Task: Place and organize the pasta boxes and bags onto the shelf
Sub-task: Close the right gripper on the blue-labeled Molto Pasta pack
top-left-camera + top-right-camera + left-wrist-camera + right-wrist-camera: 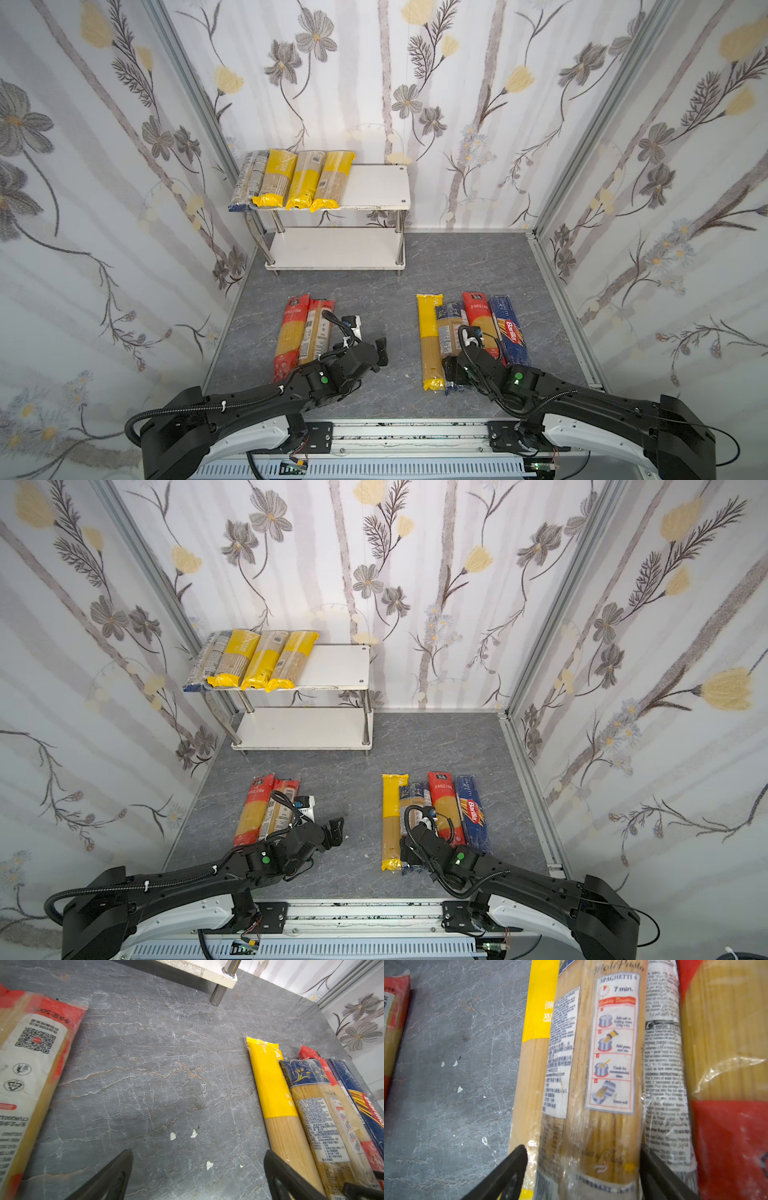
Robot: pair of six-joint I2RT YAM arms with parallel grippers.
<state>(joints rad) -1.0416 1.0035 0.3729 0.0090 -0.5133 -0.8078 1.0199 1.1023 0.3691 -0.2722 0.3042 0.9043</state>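
- In both top views the two black arms enter at 6 o'clock, nearest the camera. The left tool (380, 353) hovers above the bare grey table (390, 286), spread wide and holding nothing.
- At 7 o'clock, just beside that tool, two packs lie side by side: the left red-ended pack (291, 332) and a label-up pack (316, 330).
- At 5 o'clock the right tool (453, 372) sits low over the near end of a row of four touching packs: a yellow-ended pack (430, 332), a blue-ended pack (449, 322), the right red-ended pack (480, 318) and the Barilla pack (510, 330).
- At about 10 o'clock the shelf (374, 187) stands against the back wall. Four pasta packs (305, 178) lie side by side on the left half of its top board.
- In the left wrist view the fingers (116, 1174) stand far apart with only table between them.
- In the right wrist view the fingers (656, 1176) straddle the blue-ended pack. One rests against its side and the other is a sliver off, so it is not yet clamped.
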